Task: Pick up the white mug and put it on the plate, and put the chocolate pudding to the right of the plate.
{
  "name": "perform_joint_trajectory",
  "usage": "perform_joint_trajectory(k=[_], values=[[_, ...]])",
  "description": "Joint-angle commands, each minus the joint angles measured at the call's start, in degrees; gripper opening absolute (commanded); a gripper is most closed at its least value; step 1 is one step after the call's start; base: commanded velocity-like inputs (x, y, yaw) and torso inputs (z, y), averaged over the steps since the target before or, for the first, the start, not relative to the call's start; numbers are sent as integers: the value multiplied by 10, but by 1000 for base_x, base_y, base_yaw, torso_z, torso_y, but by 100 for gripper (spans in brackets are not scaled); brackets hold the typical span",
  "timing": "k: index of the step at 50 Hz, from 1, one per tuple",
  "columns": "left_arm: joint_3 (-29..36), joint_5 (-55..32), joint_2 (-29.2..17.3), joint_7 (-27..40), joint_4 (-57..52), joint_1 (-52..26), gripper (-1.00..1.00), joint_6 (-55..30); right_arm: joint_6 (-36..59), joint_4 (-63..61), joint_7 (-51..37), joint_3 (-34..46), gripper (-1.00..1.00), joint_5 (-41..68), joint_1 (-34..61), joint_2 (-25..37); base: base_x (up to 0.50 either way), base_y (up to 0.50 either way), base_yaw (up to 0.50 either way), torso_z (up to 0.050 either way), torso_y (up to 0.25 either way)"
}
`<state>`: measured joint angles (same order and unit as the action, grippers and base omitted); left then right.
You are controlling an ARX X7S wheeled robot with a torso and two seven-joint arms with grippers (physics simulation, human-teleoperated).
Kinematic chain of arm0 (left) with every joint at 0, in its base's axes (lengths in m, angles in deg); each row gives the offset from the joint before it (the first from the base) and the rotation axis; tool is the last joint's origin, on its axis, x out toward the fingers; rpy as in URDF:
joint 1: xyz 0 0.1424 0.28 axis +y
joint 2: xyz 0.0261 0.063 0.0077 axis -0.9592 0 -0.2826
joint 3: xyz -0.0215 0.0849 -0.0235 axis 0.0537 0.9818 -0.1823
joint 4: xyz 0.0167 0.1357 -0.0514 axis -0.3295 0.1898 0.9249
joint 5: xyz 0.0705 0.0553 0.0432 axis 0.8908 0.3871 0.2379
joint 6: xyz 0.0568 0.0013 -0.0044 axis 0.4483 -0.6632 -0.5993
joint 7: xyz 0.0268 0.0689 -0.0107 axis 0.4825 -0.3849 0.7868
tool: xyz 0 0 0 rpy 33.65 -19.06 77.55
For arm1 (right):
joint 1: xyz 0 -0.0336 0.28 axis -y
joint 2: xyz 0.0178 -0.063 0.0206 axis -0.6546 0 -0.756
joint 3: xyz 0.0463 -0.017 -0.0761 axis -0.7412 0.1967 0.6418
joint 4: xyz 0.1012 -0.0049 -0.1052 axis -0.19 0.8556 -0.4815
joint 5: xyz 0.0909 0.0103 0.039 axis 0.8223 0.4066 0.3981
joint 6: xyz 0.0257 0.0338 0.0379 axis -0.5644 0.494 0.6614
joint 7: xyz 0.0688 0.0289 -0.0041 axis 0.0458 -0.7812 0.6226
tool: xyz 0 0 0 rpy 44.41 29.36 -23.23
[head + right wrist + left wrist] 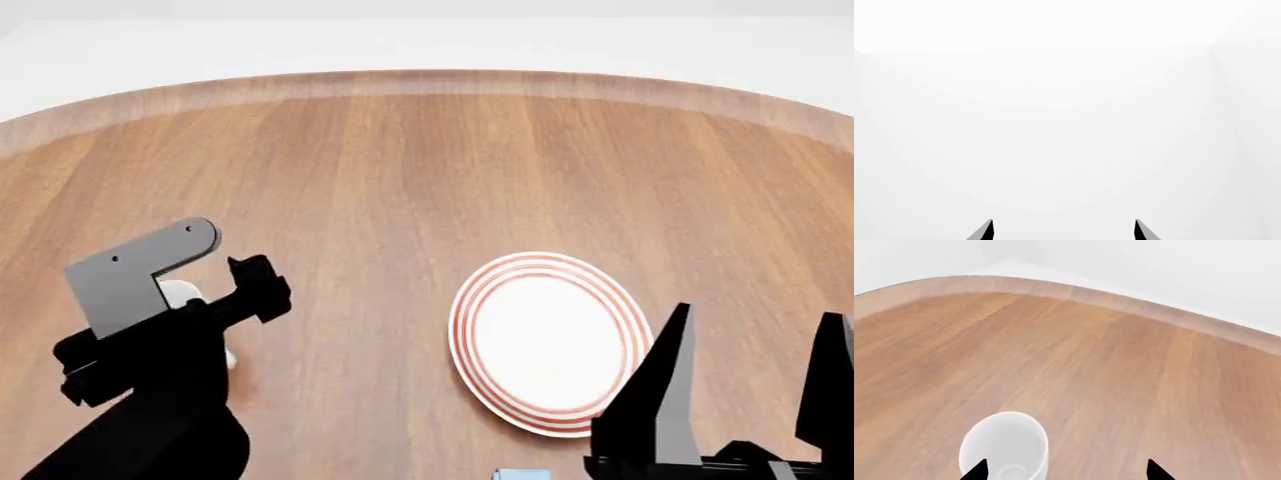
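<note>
The white mug (1004, 447) stands on the wooden table with its mouth facing up. My left gripper (1067, 472) is open just above it. One fingertip (979, 470) hangs over the mug's mouth and the other is over bare wood. In the head view the left arm hides most of the mug (182, 293). The plate (545, 343), white with red rings, lies to the right of the left arm. A light blue edge of the chocolate pudding (521, 474) shows at the frame's bottom. My right gripper (751, 375) is open, empty and pointing upward beside the plate.
The table (400, 160) has a curved far edge with a white floor beyond it. The right wrist view holds only a white background behind the right gripper (1063, 231).
</note>
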<state>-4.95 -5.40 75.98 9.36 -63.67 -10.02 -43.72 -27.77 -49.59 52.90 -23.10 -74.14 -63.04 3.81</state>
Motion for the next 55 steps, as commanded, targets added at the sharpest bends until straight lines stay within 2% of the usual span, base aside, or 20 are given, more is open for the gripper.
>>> perform_joint_trajectory(k=[1,8,21,34,55], values=[[-25,-38,26,98,82,-48,100,19,-2,3,10,-8,100,-8,-1,-8,0,0,0,0,0],[-1,-49,24,149,120,-43,100,68,-7,9,9,-3,100,-5,-2,-7,0,0,0,0,0],[20,-49,16,198,185,-33,100,149,-5,9,6,1,100,-2,-2,-2,0,0,0,0,0],[18,-56,13,193,254,-19,100,218,-4,9,3,5,100,-3,0,0,0,0,0,0,0],[54,-65,6,162,343,-22,100,278,-2,10,-2,10,100,-2,3,5,0,0,0,0,0]])
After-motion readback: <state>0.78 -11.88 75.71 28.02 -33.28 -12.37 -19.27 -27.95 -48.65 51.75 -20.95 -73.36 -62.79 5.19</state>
